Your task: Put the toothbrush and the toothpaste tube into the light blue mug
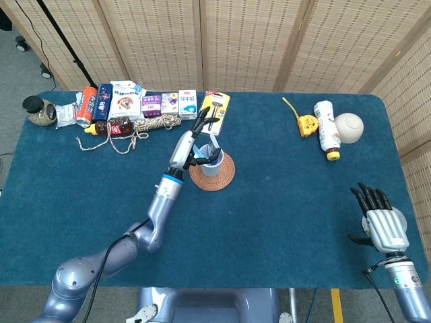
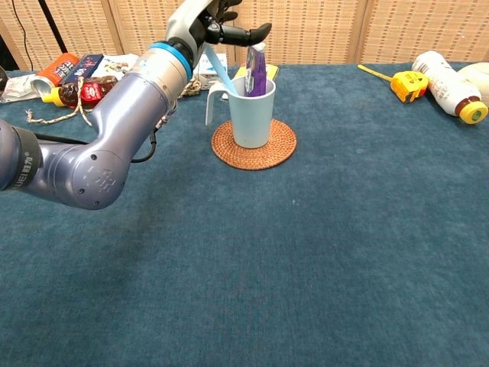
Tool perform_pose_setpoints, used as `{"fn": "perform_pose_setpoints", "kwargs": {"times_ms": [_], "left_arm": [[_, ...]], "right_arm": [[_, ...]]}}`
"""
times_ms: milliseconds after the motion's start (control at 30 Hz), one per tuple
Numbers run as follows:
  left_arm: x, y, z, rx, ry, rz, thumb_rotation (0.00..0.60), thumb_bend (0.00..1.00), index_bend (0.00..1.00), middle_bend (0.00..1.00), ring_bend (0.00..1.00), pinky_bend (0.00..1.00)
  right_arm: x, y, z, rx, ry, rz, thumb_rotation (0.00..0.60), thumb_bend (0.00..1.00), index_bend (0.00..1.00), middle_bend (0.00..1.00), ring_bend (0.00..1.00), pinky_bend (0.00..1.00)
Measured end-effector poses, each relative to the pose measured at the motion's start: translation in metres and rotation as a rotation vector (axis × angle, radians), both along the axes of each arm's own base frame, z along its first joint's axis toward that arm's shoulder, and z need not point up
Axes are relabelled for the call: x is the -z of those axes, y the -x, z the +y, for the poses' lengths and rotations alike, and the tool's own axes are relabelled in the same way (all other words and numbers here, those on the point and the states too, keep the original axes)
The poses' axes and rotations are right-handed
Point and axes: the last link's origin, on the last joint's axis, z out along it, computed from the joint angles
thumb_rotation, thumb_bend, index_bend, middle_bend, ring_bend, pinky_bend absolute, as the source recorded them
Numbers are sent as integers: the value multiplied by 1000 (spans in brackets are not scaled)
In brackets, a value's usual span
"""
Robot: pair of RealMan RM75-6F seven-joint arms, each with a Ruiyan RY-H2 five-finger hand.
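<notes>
The light blue mug stands on a round woven coaster at the table's middle. A purple toothpaste tube stands upright inside it, and a light blue toothbrush leans out over the mug's left rim. My left hand hovers just above and left of the mug with its fingers spread, holding nothing. My right hand hovers over the table's near right corner, fingers stretched out and empty.
Boxes, a brown bottle, a coil of rope and a can line the far left edge. A yellow razor pack lies behind the mug. A yellow tape measure, a white bottle and a white ball sit far right.
</notes>
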Motion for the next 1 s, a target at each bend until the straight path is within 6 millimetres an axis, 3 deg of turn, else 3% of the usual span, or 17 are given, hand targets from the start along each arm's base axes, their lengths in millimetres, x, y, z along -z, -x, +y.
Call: {"fn": "perform_pose_setpoints", "kwargs": {"times_ms": [67,267,500,600,700,833,933,1000], "left_arm": [[-5,0,0,8,-12,-7,590,318,3,0,0,0],[-36,9,1,42,-76,76,506,273,0,0,0,0],[-88,31,-13,57,-167,246,492,249,0,0,0,0],[-120,57,-25,31,-219,377,495,244,0,0,0,0],[-157,95,-46,-28,-252,523,497,244,0,0,0,0],[-207,169,-94,-178,-254,687,498,244,0,0,0,0],[-230,219,-140,-286,-232,783,507,244,0,0,0,0],[-237,242,-168,-339,-215,817,516,245,0,0,0,0]], "right_arm": [[0,0,0,-2,1,1,600,0,0,0,0,0],[-3,-2,2,-16,11,3,600,0,0,0,0,0],[-8,-3,5,-39,22,26,600,0,0,0,0,0],[-11,-6,7,-56,41,34,600,0,0,0,0,0],[-15,-9,9,-80,76,34,600,0,0,0,0,0],[-19,-16,10,-125,146,16,600,0,0,0,0,0],[-22,-20,12,-164,198,4,600,0,0,0,0,0],[-23,-22,13,-183,216,-2,600,0,0,0,0,0]]}}
